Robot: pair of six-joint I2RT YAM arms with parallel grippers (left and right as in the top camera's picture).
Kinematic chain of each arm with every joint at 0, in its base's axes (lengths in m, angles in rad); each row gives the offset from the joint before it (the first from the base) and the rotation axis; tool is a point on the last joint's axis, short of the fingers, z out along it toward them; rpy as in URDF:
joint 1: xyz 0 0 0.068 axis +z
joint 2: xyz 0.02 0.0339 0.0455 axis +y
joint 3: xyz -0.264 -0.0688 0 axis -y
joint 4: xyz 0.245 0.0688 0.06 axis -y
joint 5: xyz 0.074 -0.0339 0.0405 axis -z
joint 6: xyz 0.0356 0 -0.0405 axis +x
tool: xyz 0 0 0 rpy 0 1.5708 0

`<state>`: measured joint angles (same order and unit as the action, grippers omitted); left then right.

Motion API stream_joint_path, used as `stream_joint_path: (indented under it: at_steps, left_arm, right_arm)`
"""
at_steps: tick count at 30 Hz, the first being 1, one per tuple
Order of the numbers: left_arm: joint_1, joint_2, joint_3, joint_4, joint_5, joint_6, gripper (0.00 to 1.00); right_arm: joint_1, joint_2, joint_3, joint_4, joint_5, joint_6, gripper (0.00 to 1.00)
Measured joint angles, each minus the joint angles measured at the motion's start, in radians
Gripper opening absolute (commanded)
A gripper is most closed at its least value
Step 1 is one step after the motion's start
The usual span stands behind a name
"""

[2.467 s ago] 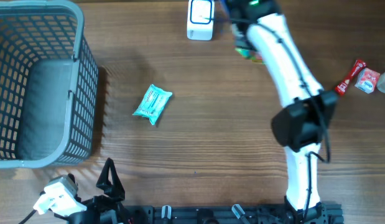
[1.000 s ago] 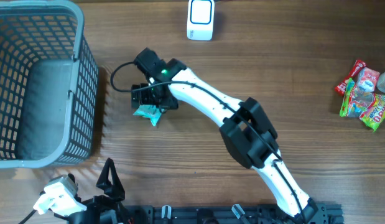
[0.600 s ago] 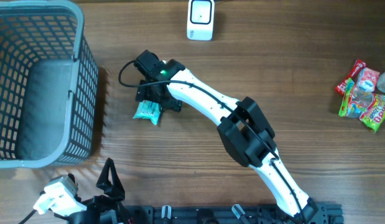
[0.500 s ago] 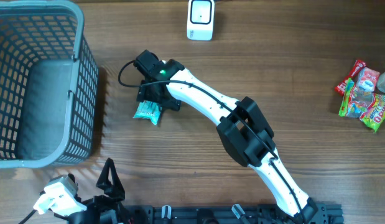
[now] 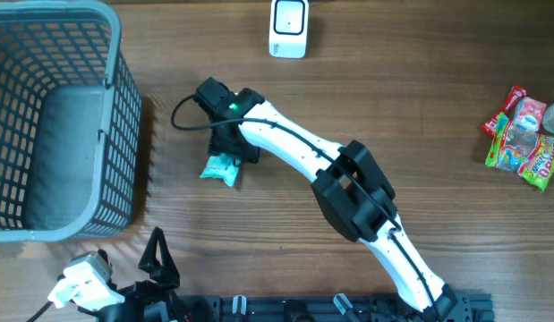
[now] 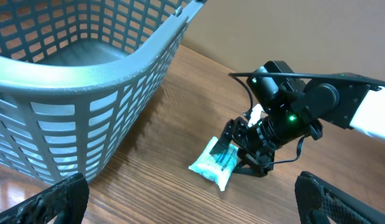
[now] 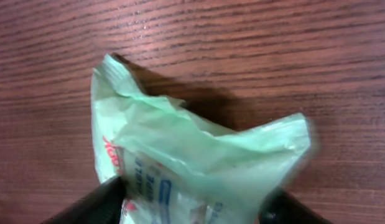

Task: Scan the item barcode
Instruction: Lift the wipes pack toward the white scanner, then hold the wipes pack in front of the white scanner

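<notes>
One pale green film packet [image 5: 220,167], crumpled, with red and blue print, lies on the brown wood-grain bench [image 5: 366,89] near the grey basket [image 5: 44,125]. The right end effector [image 5: 230,150] stands over it, half closed, its fingers [image 7: 96,200] pressing both sides and bunching the film. The left end effector [image 6: 198,199] is spread wide and empty. The packet's print is too blurred to read, and the right end effector covers its far end.
</notes>
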<state>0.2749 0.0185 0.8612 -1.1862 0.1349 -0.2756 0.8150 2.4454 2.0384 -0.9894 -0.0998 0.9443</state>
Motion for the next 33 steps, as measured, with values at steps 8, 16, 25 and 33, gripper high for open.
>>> stream_joint_path:
  at_steps: [8,16,25,33]
  left_arm:
    - [0.0,0.0,0.0,0.0,0.0,0.0,1.0]
    - [0.0,0.0,0.0,0.0,0.0,0.0,1.0]
    - [0.0,0.0,0.0,0.0,0.0,0.0,1.0]
    - [0.0,0.0,0.0,0.0,0.0,0.0,1.0]
  right_arm:
    - [-0.041,-0.126,-0.073,-0.339,0.008,0.021,0.06]
    - [-0.239,-0.356,-0.08,-0.618,-0.229,0.214,0.04]
    - [-0.308,-0.356,-0.08,-0.618,-0.466,0.473,0.04]
    - [-0.359,-0.356,-0.087,-0.375,-0.57,0.411,0.04]
